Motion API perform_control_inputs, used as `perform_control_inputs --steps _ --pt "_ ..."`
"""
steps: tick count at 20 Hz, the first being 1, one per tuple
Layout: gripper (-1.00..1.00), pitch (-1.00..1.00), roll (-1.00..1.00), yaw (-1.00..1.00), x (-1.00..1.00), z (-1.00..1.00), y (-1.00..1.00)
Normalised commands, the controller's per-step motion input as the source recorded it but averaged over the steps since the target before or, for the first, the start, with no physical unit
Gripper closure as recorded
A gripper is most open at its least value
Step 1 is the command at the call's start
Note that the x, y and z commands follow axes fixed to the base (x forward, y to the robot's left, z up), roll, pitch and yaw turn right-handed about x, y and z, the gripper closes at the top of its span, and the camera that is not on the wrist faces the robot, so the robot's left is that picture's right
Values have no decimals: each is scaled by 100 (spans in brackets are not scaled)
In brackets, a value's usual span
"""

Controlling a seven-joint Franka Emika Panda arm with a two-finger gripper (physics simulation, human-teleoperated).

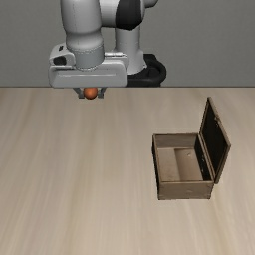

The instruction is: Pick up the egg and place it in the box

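Pale wood-grain tabletop (70, 189), matte, under a plain grey wall. At upper left my gripper (90, 95) has its jaws narrowed on the egg (90, 93), a small, smooth, orange-brown one, pinched from both sides. I judge the pickup under way, with carry and placement outstanding. The box (182, 171), dark wood, rectangular, hinged lid raised, stands at right, well apart.

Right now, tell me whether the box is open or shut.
Open: the box has its lid swung up, and its inside shows.

One orange-brown oval egg (90, 94) sits clamped in the single gripper (90, 96); one dark brown wooden box (185, 188) lies well apart.
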Motion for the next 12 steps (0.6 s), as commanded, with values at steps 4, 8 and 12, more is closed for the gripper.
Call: perform_control_inputs --steps 4,8,12 --pt "100 0 0 0 0 0 100" --pt "100 0 0 0 0 0 100" --pt "100 0 0 0 0 0 100"
